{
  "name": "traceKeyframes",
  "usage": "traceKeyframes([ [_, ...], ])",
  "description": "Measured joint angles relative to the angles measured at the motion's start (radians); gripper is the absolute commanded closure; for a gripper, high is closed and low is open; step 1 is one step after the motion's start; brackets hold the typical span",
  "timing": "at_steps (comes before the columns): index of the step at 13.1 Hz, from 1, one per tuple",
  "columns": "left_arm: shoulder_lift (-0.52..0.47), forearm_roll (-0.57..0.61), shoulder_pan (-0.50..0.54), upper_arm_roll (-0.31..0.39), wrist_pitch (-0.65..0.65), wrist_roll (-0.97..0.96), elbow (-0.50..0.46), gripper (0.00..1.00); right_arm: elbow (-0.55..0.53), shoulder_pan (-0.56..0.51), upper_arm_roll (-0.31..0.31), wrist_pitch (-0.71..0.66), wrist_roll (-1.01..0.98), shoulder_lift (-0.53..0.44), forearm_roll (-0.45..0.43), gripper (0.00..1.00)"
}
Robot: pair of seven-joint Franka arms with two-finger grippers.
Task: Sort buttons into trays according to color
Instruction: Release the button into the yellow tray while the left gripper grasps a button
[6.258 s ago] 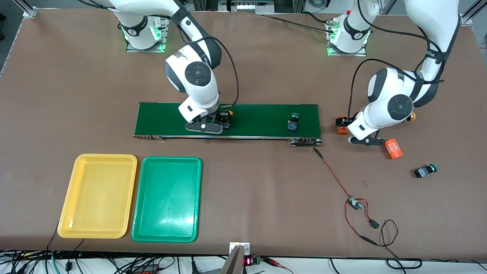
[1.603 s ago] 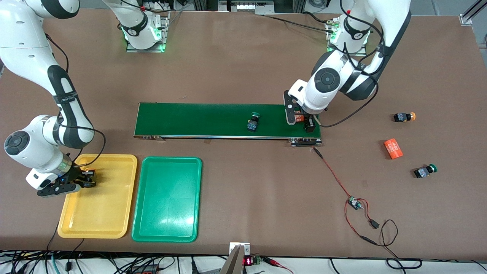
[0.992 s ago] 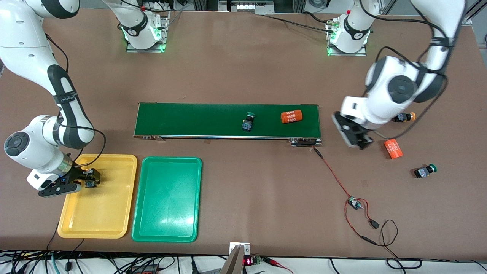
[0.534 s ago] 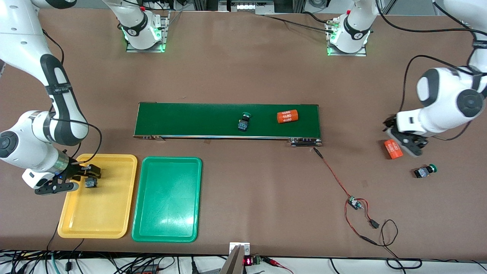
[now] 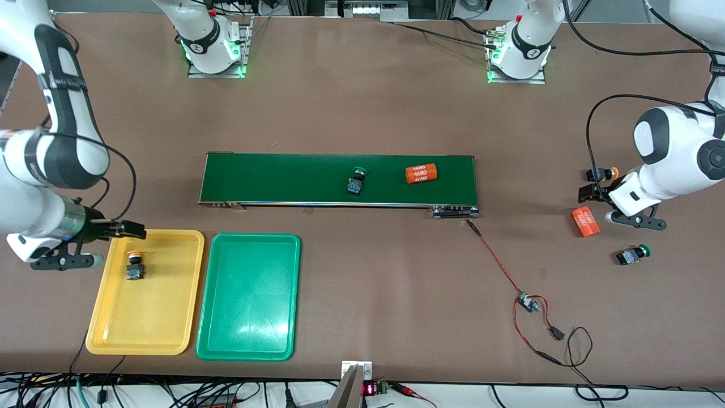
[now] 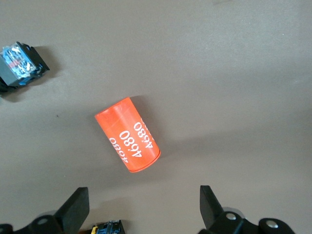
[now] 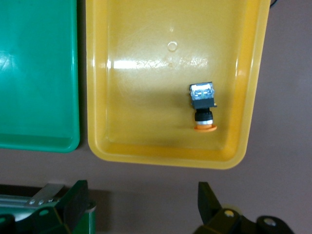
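Observation:
A yellow-orange button (image 5: 135,265) (image 7: 203,107) lies on its side in the yellow tray (image 5: 164,317) (image 7: 146,73), free of any grip. My right gripper (image 5: 93,245) (image 7: 141,204) hangs open above that tray's rim. The green tray (image 5: 249,317) (image 7: 39,73) beside it holds nothing. A green button (image 5: 357,181) lies on the conveyor belt (image 5: 272,178). At the left arm's end my left gripper (image 5: 617,207) (image 6: 144,214) is open over bare table, between a second yellow-orange button (image 5: 601,174) (image 6: 105,228) and an orange cylinder (image 5: 585,221) (image 6: 129,141). Another green button (image 5: 633,254) (image 6: 19,66) lies nearer the front camera.
A second orange cylinder (image 5: 421,173) lies on the belt beside the green button. A red and black wire with a small circuit board (image 5: 527,303) runs from the belt's end toward the table's front edge.
My right gripper opened, left the yellow-orange button in the yellow tray and drew back to its rim. The left arm swung from the belt to the orange cylinder. Belt items drifted toward the right arm's end.

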Motion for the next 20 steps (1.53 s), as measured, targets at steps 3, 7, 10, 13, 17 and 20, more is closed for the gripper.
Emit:
traceKeyframes([
  [3, 0.0, 0.001, 0.05, 0.005, -0.053, 0.177, 0.0, 0.0, 0.0, 0.003, 0.001, -0.094, 0.002, -0.071, 0.0, 0.0],
  [7, -0.01, 0.003, 0.118, 0.003, -0.165, 0.572, 0.001, 0.0, -0.001, 0.034, 0.003, -0.239, 0.066, -0.181, 0.0, 0.0],
  [10, -0.018, 0.008, 0.133, -0.009, -0.22, 0.836, -0.001, 0.0, -0.003, 0.056, 0.003, -0.363, 0.096, -0.26, 0.001, 0.0],
  [13, -0.018, 0.009, 0.135, -0.011, -0.224, 1.078, -0.017, 0.0, -0.008, 0.057, 0.003, -0.49, 0.097, -0.333, 0.001, 0.0],
  [17, -0.018, 0.01, 0.16, -0.013, -0.087, 1.334, -0.098, 0.0, -0.031, 0.057, 0.003, -0.565, 0.097, -0.381, 0.009, 0.0],
  [20, -0.017, 0.01, 0.209, -0.013, 0.024, 1.453, -0.155, 0.0, -0.089, 0.058, 0.003, -0.48, 0.097, -0.379, 0.015, 0.0],
])
